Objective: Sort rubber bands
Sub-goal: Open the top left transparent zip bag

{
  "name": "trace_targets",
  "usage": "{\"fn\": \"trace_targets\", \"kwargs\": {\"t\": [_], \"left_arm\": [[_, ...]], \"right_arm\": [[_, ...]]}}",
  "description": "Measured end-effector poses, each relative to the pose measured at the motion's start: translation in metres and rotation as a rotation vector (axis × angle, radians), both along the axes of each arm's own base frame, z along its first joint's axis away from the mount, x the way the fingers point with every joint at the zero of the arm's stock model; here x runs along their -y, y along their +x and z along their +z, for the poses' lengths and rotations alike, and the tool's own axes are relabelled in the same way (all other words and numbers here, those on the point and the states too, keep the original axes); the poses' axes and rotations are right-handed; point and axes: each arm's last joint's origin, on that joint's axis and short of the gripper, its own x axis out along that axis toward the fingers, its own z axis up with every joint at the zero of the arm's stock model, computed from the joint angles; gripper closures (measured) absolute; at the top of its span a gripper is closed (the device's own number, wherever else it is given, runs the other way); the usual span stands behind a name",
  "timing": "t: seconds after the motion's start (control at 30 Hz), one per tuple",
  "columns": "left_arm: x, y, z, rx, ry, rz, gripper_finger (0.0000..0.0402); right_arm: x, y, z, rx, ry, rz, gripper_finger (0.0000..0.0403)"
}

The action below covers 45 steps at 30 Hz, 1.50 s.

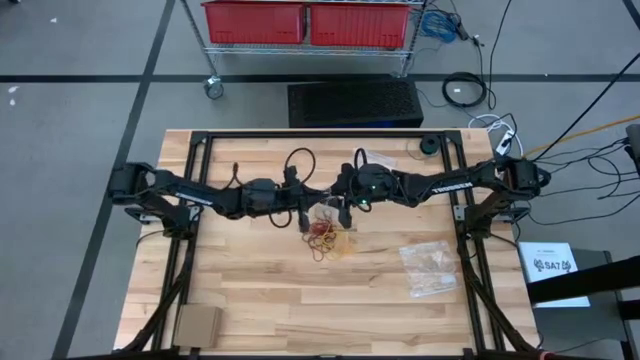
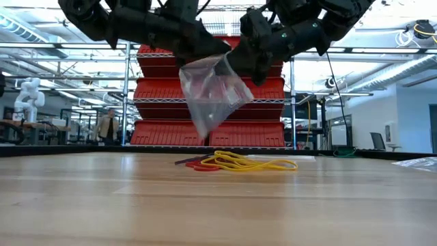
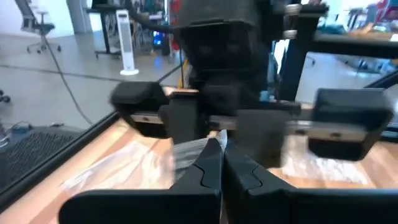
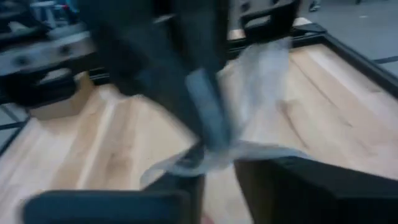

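A clear plastic bag (image 2: 215,92) hangs in the air over the middle of the table, held by my left gripper. My left gripper (image 3: 221,155) is shut on its top edge, and my right gripper (image 2: 249,65) is closing on the bag's other side. In the high view the left gripper (image 1: 303,215) and right gripper (image 1: 345,208) meet at the bag (image 1: 325,212). The rubber bands (image 2: 239,162), a loose pile of yellow, red and dark loops, lie on the table under the bag, and the pile of rubber bands (image 1: 328,238) sits just nearer than the grippers. My left gripper pinches the bag's upper edge (image 3: 208,146) between its two shut fingertips, coming level from the table's left. The bag is lifted clear and hangs below. My right gripper is closing on the bag's top edge (image 4: 217,152) on the opposite side, slanting down from the right. The film (image 4: 261,68) stretches away between the two grippers.
A second clear bag (image 1: 428,268) with tan contents lies flat toward the table's right near side. A brown cardboard piece (image 1: 197,325) sits at the near left corner. A small black round object (image 1: 429,146) rests by the far edge. Bare wood (image 1: 250,290) lies near of the pile.
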Motion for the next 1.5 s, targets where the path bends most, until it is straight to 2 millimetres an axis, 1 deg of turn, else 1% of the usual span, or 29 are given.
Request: {"fn": "trace_targets", "kwargs": {"t": [0.03,0.07,0.23,0.4,0.5,0.67,0.8,0.9,1.03,1.13,1.2,1.27,1.37,1.4,1.5], "left_arm": [[0.001,0.002,-0.002,0.011,0.000,0.000,0.0402],[0.002,0.004,-0.003,0.022,0.001,0.008,0.0402],[0.005,0.007,-0.002,0.036,0.006,0.054,0.0402],[0.005,0.006,-0.001,0.038,0.007,0.053,0.0402],[0.006,0.006,0.000,0.039,0.006,0.049,0.0402],[0.006,0.006,0.000,0.039,0.003,0.036,0.0401],[0.006,0.006,0.000,0.041,0.002,0.035,0.0402],[0.007,0.006,0.000,0.047,-0.019,0.027,0.0402],[0.007,0.007,0.001,0.050,-0.022,0.017,0.0401],[0.007,0.009,0.006,0.065,-0.022,0.014,0.0402],[0.007,0.010,0.009,0.072,-0.019,0.013,0.0402],[0.007,0.010,0.009,0.072,-0.015,0.012,0.0402],[0.007,0.010,0.009,0.073,-0.015,0.017,0.0402],[0.007,0.010,0.009,0.073,-0.014,0.027,0.0401],[0.006,0.010,0.009,0.073,-0.014,0.041,0.0402]], "right_arm": [[0.000,0.000,0.000,-0.002,-0.009,-0.014,0.0380],[0.001,0.000,0.000,-0.004,-0.018,-0.025,0.0391],[0.001,-0.001,-0.002,-0.027,-0.025,-0.036,0.0400],[0.001,-0.005,-0.004,-0.087,-0.045,-0.038,0.0402],[0.001,-0.013,0.002,-0.122,-0.067,-0.044,0.0403],[0.004,-0.034,0.021,-0.169,-0.107,-0.080,0.0403],[0.005,-0.042,0.027,-0.187,-0.122,-0.079,0.0403],[0.006,-0.042,0.027,-0.183,-0.130,-0.075,0.0394],[0.006,-0.040,0.025,-0.187,-0.136,-0.068,0.0359],[0.006,-0.039,0.027,-0.159,-0.150,-0.065,0.0336],[0.006,-0.038,0.029,-0.138,-0.159,-0.059,0.0334],[0.005,-0.037,0.031,-0.118,-0.158,-0.037,0.0347],[0.004,-0.033,0.030,-0.083,-0.155,0.005,0.0388],[0.004,-0.031,0.029,-0.077,-0.156,0.015,0.0395],[0.004,-0.026,0.025,-0.065,-0.149,0.040,0.0398]]}}
